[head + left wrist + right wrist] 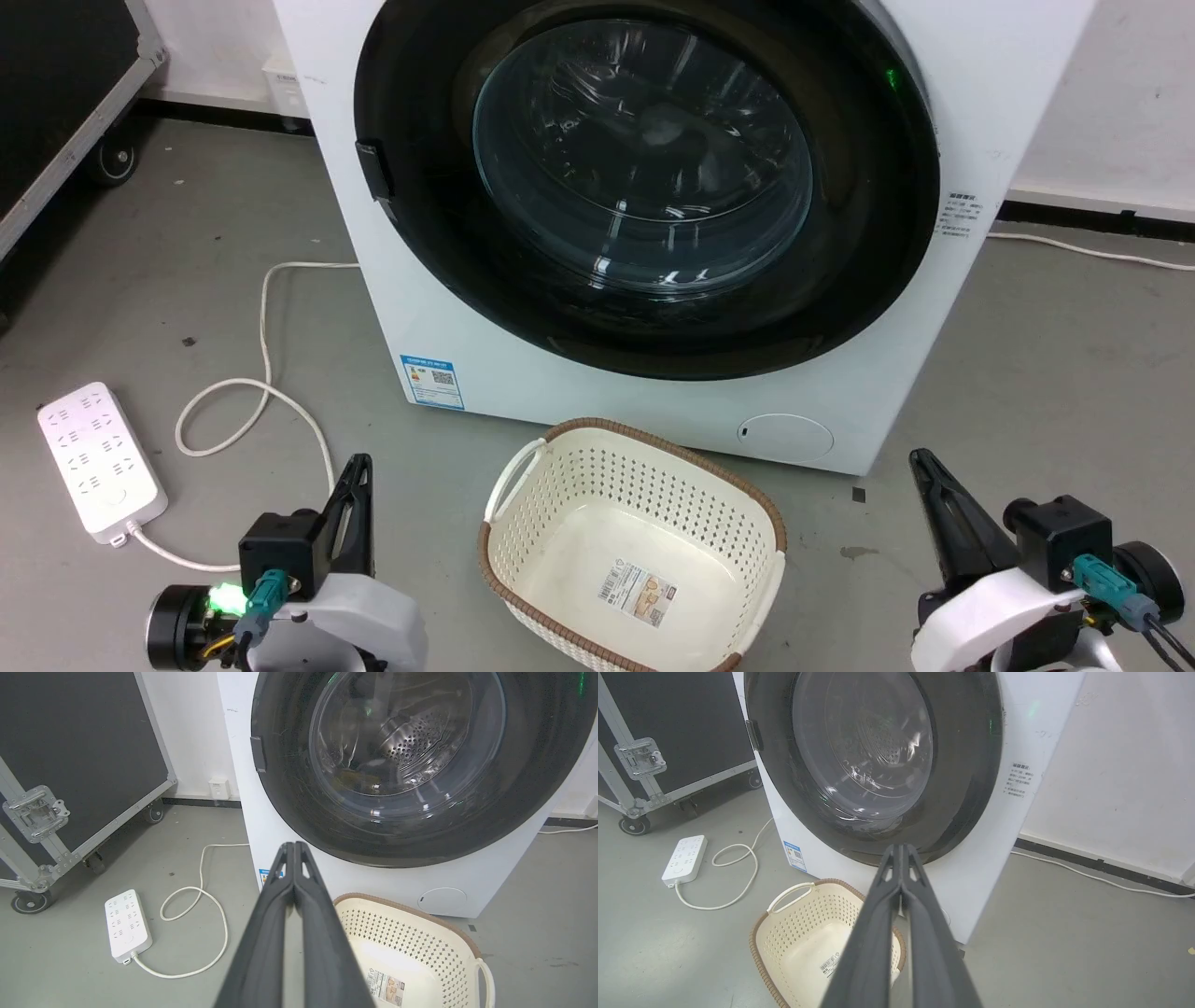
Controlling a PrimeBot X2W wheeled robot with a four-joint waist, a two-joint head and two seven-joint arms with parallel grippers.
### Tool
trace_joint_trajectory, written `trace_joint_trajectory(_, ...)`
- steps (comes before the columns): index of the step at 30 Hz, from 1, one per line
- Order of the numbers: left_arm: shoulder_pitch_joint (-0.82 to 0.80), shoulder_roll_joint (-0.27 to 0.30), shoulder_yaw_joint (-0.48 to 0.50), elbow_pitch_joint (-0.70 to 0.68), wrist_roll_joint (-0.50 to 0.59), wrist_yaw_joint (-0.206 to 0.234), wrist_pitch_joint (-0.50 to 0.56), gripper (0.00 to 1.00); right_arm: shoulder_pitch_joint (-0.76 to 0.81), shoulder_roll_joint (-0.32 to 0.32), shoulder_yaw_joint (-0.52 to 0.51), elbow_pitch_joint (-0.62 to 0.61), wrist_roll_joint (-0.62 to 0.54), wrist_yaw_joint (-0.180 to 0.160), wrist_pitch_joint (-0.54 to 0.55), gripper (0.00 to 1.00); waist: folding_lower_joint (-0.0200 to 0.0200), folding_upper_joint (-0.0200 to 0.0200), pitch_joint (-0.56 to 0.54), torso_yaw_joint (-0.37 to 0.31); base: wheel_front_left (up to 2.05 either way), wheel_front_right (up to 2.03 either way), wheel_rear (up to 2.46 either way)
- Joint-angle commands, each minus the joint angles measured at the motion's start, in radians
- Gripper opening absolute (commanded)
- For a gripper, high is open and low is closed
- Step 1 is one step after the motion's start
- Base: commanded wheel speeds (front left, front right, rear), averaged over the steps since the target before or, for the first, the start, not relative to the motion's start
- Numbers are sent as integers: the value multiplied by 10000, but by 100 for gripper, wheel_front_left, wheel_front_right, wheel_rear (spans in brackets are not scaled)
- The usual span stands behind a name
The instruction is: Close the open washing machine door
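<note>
The round black-rimmed glass door [644, 187] seems shut on the white washing machine [560, 383]; nothing more is being needed. The left fingers [350, 513] and right fingers [948, 523] are clenched, empty.

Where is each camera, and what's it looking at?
Head view: on the robot's head, looking down at the washing machine door and basket; left gripper and right gripper show low.
Left wrist view: on the left wrist, facing the door along its shut fingers.
Right wrist view: likewise, from the right wrist.
All three share the door and basket.
</note>
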Motion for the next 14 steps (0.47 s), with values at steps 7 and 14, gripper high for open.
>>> trace_joint_trajectory(7, 197, -32, 49, -202, 191, 72, 99, 0, 195, -22, 87, -179, -87, -7, 101, 0, 0, 0, 6, 34, 0, 0, 0)
trace_joint_trajectory(14, 197, -32, 49, -202, 191, 72, 99, 0, 195, -22, 87, -179, -87, -7, 101, 0, 0, 0, 6, 34, 0, 0, 0)
